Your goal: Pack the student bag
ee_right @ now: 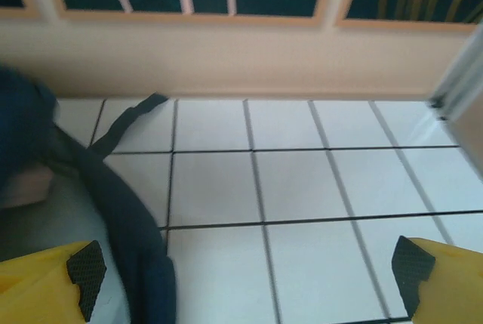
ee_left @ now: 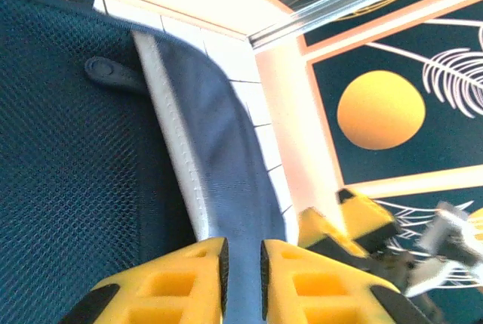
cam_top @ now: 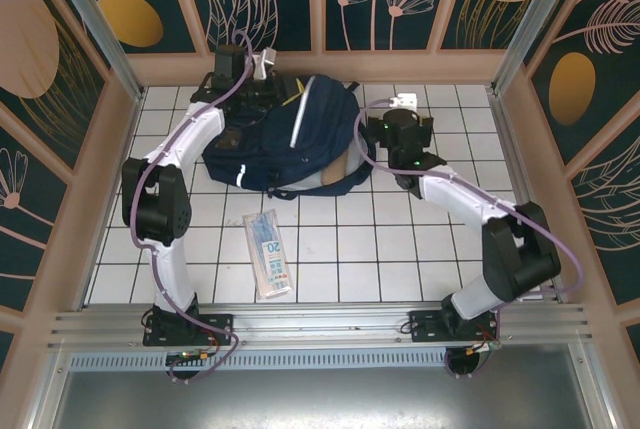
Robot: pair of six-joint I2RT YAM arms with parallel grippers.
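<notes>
Student bag (cam_top: 285, 134) | left pincer (ee_left: 243, 256) narrow, pinching its flap | right pincer (ee_right: 249, 267) wide, empty

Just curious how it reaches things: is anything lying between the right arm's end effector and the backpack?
Nothing visible does. The open right end effector sits just beside the student bag; in its wrist view a dark strap of the bag lies by one finger, bare tiles ahead.

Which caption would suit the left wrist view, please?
Left gripper with a fold of the navy student bag between its fingers.
</notes>
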